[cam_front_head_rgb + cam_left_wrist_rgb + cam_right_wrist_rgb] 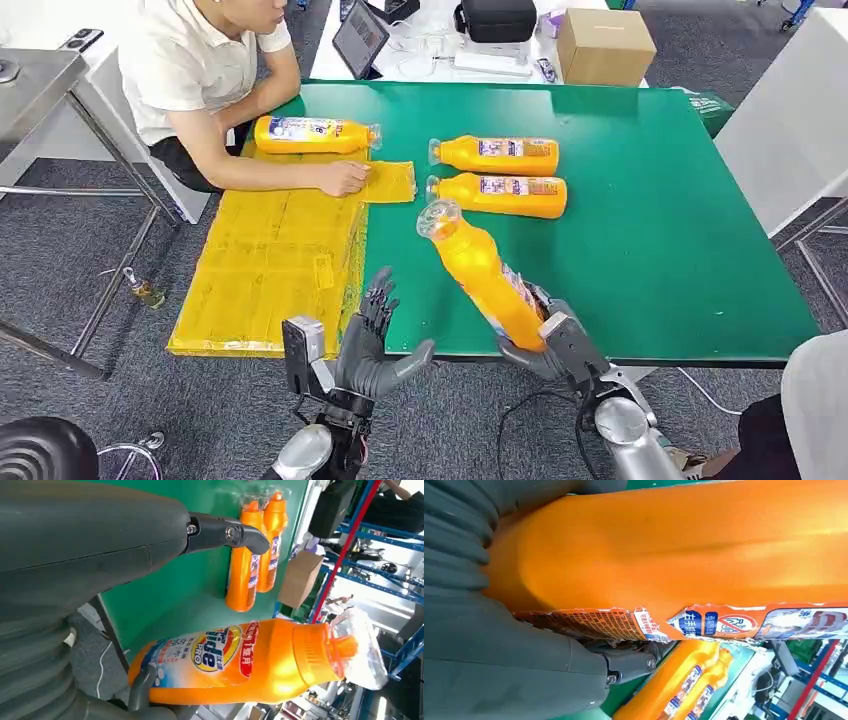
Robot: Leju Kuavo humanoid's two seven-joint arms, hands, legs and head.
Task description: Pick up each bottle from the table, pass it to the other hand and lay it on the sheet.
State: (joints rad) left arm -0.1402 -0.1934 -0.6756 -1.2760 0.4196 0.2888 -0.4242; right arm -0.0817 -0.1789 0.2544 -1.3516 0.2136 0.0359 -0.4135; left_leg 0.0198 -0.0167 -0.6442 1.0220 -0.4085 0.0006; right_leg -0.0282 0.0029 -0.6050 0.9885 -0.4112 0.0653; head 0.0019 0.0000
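Observation:
My right hand [545, 340] grips the lower end of an orange bottle [482, 272], lifted over the green table's [650, 250] front edge with its clear-wrapped cap tilted up and to the left. The same bottle [235, 662] shows in the left wrist view, and its label side [684, 555] in the right wrist view. My left hand [375, 345] is open just left of the bottle, fingers spread and pointing up, not touching it. Two more orange bottles [498, 154] [500, 194] lie side by side on the table. Another bottle [312, 134] lies at the far end of the yellow sheet [265, 270].
A person in a white shirt sits at the table's far left, a hand [343, 177] resting on the sheet's corner. A cardboard box [604, 46], a tablet [360, 38] and a black bag [497, 18] stand on the white table beyond. A grey table leg [120, 270] is at the left.

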